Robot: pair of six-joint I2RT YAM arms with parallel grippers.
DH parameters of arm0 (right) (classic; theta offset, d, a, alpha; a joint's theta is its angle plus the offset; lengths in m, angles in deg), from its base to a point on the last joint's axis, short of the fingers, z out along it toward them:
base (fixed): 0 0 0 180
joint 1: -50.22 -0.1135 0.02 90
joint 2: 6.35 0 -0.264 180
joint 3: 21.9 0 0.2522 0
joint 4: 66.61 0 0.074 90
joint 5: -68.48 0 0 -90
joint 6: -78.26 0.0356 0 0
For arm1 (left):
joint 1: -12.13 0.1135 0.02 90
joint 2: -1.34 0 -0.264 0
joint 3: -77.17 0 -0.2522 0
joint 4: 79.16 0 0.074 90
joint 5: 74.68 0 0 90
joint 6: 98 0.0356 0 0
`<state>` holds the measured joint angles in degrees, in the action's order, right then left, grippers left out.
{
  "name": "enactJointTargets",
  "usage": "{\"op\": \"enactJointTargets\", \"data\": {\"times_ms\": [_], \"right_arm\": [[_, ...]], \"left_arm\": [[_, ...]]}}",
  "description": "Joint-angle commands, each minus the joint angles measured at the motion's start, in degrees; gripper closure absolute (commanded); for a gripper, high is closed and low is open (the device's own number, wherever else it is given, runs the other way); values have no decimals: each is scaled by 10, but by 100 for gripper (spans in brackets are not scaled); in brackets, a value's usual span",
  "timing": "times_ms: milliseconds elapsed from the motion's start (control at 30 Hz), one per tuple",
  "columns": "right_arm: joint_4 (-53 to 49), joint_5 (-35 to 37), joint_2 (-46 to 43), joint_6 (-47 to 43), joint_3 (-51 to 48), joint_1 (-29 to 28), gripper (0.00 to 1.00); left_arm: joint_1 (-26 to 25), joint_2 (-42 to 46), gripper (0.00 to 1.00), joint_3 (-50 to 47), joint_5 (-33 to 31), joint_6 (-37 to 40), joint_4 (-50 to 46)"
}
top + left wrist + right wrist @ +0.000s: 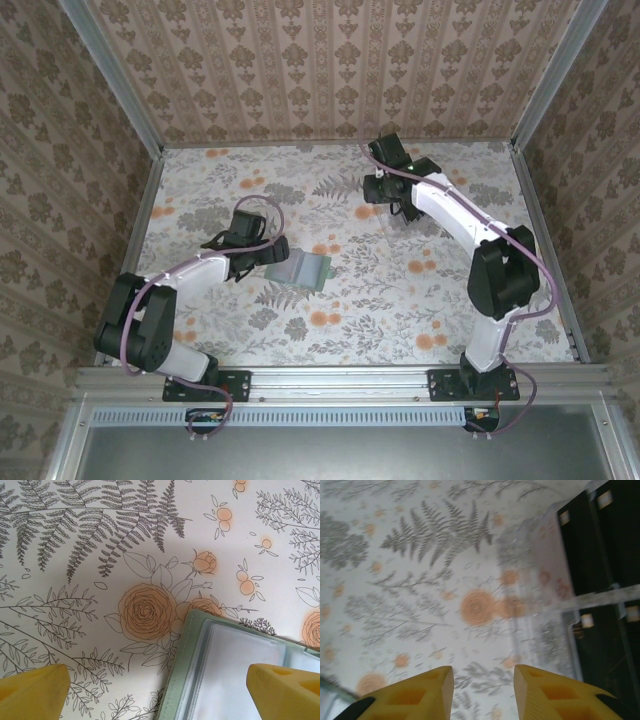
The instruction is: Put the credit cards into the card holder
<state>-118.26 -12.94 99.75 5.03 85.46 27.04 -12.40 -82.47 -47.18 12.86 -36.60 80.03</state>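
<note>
The card holder lies open on the floral table, dull green with a clear sleeve inside. My left gripper hovers over its left edge, yellow fingers spread wide and open with nothing held; in the top view the left gripper sits just left of the holder. My right gripper is at the far side of the table, its jaws apart with only tablecloth between them. A pale pinkish rectangle stands at the clear rack's left side. The blur hides whether it is a credit card.
A clear rack with dark square panels stands right of the right gripper's fingers. Patterned walls close in the table on three sides. Bare tablecloth stretches between the holder and the right arm.
</note>
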Motion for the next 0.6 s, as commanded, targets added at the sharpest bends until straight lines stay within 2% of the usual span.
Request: {"op": "enactJointTargets", "data": {"times_ms": [0,300,567], "right_arm": [[-34,76,42,-56,49,12,63],[-46,118,150,-93,154,33,64],[-62,109,214,-96,219,48,64]], "left_arm": [[5,-6,0,15,8,13,1],[10,-27,0,22,15,14,0],[11,-45,0,28,24,8,7]]}}
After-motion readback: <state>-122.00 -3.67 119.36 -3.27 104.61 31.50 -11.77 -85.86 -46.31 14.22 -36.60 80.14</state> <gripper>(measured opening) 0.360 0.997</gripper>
